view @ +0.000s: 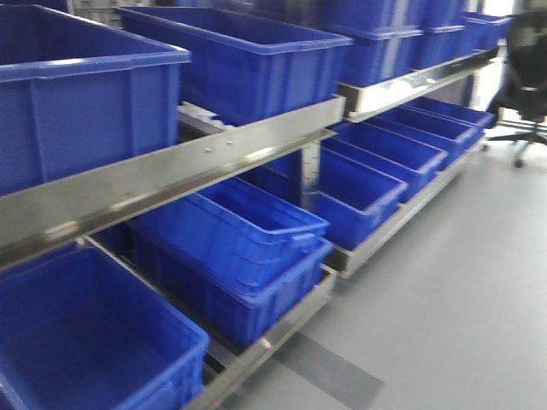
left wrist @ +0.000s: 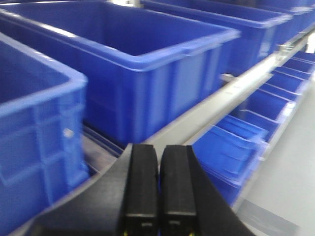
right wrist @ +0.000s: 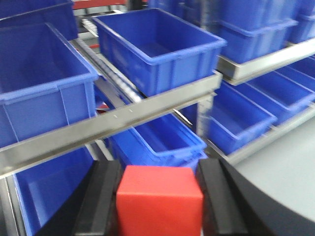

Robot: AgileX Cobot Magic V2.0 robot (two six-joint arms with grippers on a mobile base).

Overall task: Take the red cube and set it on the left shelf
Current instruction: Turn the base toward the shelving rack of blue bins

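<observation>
At the bottom of the right wrist view, your right gripper (right wrist: 158, 194) is clamping the red cube (right wrist: 160, 209) between its two black fingers (right wrist: 101, 196), one pressing on each side face. The cube is sitting in the jaws, off the rack. Just beyond it, the left shelf (right wrist: 123, 118) is running as a brushed steel rail from the lower left up to the right of centre. It is showing two small screw heads (right wrist: 121, 114) near its middle. Behind that rail a roller track (right wrist: 106, 66) is slanting away between an open blue crate (right wrist: 157, 44) at upper centre and a second crate (right wrist: 39, 83) at the left edge.

In the left wrist view, your left gripper (left wrist: 158, 162) is showing at bottom centre, its black pads (left wrist: 142, 182) pressed together with nothing between them. The rail is passing behind its tips, and a large blue crate (left wrist: 142, 64) is filling the upper middle of that frame.

In the front view, the same rail is crossing from the lower left to right of centre, with crates sitting above it and two nested crates (view: 244, 239) lying below. Farther back, more crates are lining both levels toward the upper right. Grey floor (view: 444, 282) is spreading across the lower right, and a black office chair (view: 526, 77) is standing at the upper right edge.
</observation>
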